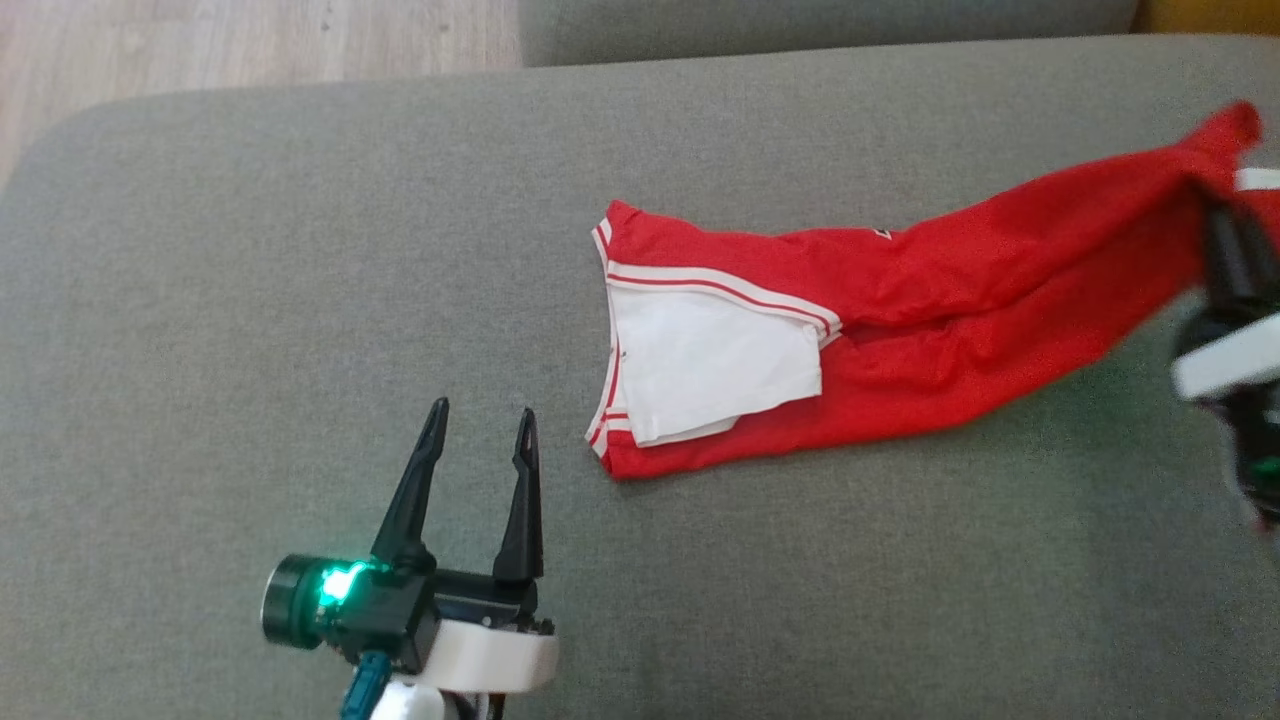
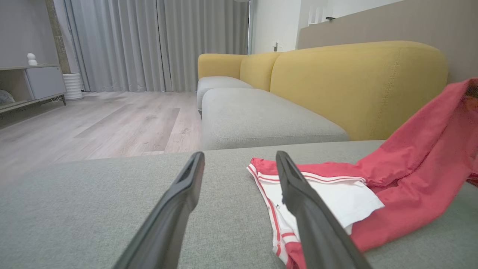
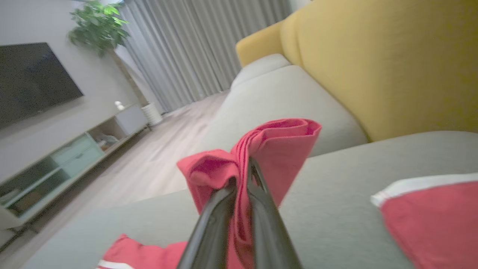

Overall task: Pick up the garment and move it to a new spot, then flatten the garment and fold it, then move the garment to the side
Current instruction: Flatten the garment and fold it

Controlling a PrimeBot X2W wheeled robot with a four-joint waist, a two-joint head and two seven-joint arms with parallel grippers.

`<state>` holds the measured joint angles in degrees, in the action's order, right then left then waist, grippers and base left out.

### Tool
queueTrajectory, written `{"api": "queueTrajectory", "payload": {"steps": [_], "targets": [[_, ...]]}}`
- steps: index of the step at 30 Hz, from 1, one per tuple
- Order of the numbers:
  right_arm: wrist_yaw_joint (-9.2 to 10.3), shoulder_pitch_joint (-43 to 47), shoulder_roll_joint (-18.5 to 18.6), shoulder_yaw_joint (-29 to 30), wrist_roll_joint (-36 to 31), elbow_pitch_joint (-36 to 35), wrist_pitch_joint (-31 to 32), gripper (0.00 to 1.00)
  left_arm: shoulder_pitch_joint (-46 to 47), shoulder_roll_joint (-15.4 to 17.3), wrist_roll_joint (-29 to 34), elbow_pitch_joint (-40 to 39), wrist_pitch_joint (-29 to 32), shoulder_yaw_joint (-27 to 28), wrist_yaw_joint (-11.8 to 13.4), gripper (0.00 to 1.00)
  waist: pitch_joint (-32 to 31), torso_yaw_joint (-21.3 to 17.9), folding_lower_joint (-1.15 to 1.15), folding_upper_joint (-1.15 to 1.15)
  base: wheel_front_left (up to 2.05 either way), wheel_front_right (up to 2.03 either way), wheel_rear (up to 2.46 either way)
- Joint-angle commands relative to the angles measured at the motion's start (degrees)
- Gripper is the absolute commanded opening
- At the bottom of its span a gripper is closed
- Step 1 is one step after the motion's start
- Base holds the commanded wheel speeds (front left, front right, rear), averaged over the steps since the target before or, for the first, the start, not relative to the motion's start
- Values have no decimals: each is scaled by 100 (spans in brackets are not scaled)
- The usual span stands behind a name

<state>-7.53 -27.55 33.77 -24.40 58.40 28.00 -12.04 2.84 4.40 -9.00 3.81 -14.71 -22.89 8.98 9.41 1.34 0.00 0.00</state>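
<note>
A: What does the left claw (image 1: 482,412) look like?

B: Two long fingers (image 1: 410,500), dark with a teal cast, tapering to thin tips; a black housing (image 1: 470,600) below them; a stubby black barrel (image 1: 290,602) on one side, a green light (image 1: 340,583) glowing beside it.

A: And under that?

B: A rounded white collar (image 1: 490,660); a teal plug (image 1: 365,685) at the bottom edge; up close the fingers are matte grey-black, each with a shallow groove near its tip.

A: The right claw (image 3: 242,183)?

B: The same slim dark fingers; from the head view it is blurred, black with white bands (image 1: 1225,365) and a speck of green.
</note>
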Motion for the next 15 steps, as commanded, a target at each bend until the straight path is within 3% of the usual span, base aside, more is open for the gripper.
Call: {"api": "queueTrajectory", "payload": {"steps": [1, 8, 15], "targets": [[4, -78, 13, -88, -29, -295, 26, 0, 84, -52, 34, -159, -29, 221, -28, 100, -48, 14, 0, 0, 0, 0, 0], [4, -139, -1124, -534, -605, -1118, 566, 0, 3, -111, 21, -109, -29, 262, -168, 100, -180, 330, 0, 0, 0, 0, 0], [4, -53, -2446, -912, -1213, -595, 966, 0, -59, -142, -40, -35, -29, 222, -223, 100, -277, 799, 0, 0, 0, 0, 0]]}}
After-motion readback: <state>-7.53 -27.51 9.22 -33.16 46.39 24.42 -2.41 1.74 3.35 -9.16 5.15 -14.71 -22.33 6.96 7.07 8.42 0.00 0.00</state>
